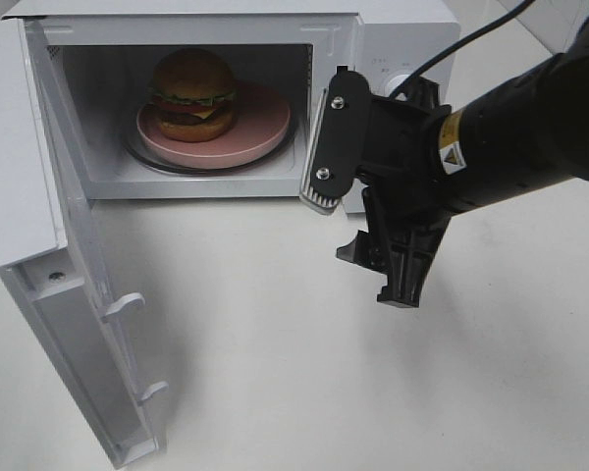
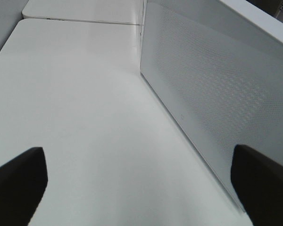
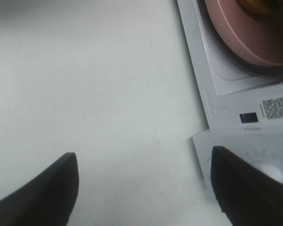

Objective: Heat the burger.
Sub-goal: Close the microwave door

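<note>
Burger [image 1: 194, 90] on pink plate [image 1: 265, 135] inside microwave [image 1: 412, 29], placed for heating. Door [image 1: 74, 324] open at lower left, likely awaiting closure. Left pincer [image 2: 139, 188] and right pincer [image 1: 339, 208] spread, empty.

Not getting much actual text here tbh. A yellow warning label [image 1: 454, 147] with a black triangle sign is sitting on the black arm [image 1: 530, 118] just behind the right gripper [image 3: 144, 155], but its print is coming out too small to read. A QR code sticker [image 3: 275, 108] is sitting on the white front frame of the microwave [image 1: 402, 29], with a little black rectangle [image 3: 248, 117] beside it. A few faint marks [image 1: 381, 65] are showing on the control panel, also unreadable.
</note>
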Tool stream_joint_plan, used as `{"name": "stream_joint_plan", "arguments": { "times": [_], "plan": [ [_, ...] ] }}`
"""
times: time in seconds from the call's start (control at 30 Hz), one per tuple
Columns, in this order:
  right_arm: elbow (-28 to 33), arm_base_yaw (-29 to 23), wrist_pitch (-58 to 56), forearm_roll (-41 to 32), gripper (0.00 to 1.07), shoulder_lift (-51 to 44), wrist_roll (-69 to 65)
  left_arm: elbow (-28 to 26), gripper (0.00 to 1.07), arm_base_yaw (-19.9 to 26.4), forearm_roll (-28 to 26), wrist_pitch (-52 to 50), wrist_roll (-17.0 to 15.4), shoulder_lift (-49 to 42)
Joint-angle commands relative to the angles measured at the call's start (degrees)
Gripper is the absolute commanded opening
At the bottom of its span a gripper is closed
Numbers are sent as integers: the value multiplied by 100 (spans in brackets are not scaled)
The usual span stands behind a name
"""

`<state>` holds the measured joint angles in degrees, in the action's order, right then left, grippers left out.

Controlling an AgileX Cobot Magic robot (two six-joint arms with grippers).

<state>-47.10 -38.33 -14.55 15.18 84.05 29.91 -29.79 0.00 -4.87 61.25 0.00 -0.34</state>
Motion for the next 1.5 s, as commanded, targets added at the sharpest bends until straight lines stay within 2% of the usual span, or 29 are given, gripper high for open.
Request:
{"name": "stream_joint_plan", "arguments": {
  "times": [0.03,0.1,0.17,0.27,0.33,0.53,0.63,0.7,0.77,1.17,1.47,1.5],
  "plan": [
    [155,-6,-235,11,76,-298,-498,11,98,6,11,6,0,-86],
    [212,-6,-361,11,76,-407,-693,11,98,6,11,6,0,-86],
    [367,-6,-934,-23,76,-802,-1513,11,98,6,11,6,0,-86],
    [378,-6,-1083,-23,76,-905,-1713,11,98,6,11,6,0,-86],
    [390,-6,-1845,-23,76,-1289,-2641,11,98,6,11,6,0,-86],
    [390,-6,-2859,-23,76,-1954,-3759,11,98,6,11,6,0,-86],
    [390,-6,-3060,-23,76,-2080,-3862,11,98,6,11,6,0,-86],
    [390,-6,-3764,-46,76,-2532,-4097,11,98,6,11,6,0,-86],
    [390,-6,-4005,-138,76,-2790,-4097,11,98,6,11,6,0,-86],
    [390,-6,-4727,-286,76,-4045,-4091,11,98,6,11,6,0,-86],
    [1014,34,-4847,-269,76,-4933,-4091,11,98,6,11,6,0,-86],
    [1175,241,-4853,-321,76,-5094,-4085,11,98,6,11,6,0,-86]
  ]
}}
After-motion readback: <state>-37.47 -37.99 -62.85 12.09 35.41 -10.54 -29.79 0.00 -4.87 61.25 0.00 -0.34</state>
